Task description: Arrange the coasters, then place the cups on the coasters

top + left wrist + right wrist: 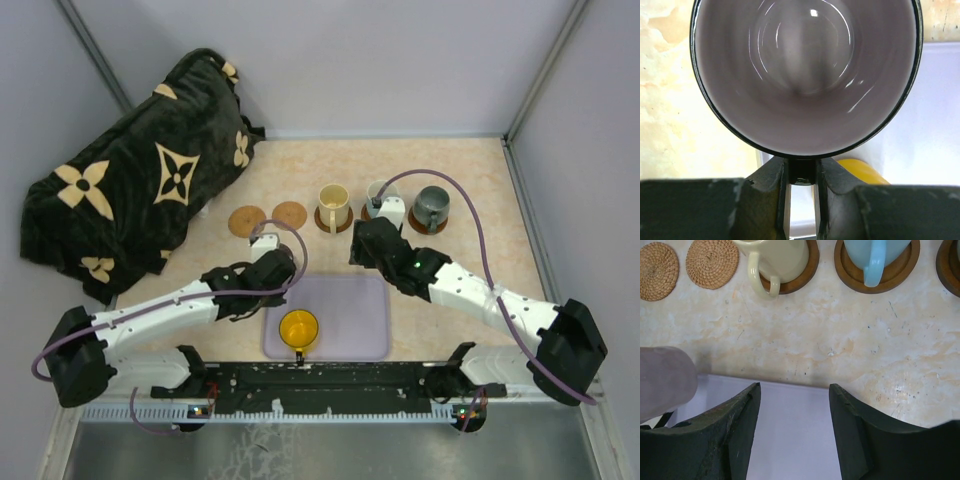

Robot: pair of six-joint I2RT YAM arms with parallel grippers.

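In the left wrist view my left gripper (801,171) is shut on the dark handle of the smoky purple cup (805,75), whose open mouth fills the frame. From above, that gripper (268,272) hangs over the left edge of the lavender tray (350,310). The yellow cup (298,328) stands on the tray. Two tan coasters (245,220) (290,214) lie bare. The cream cup (333,206), the pale blue cup (381,196) and the grey-green cup (432,206) each stand on a dark coaster (805,271). My right gripper (795,395) is open and holds nothing, just behind the tray's far edge.
A black blanket with tan flower prints (130,190) is heaped at the back left, close to the tan coasters. Grey walls close in the tabletop at the back and on both sides. The right arm's purple cable (470,210) arcs over the cups on the right.
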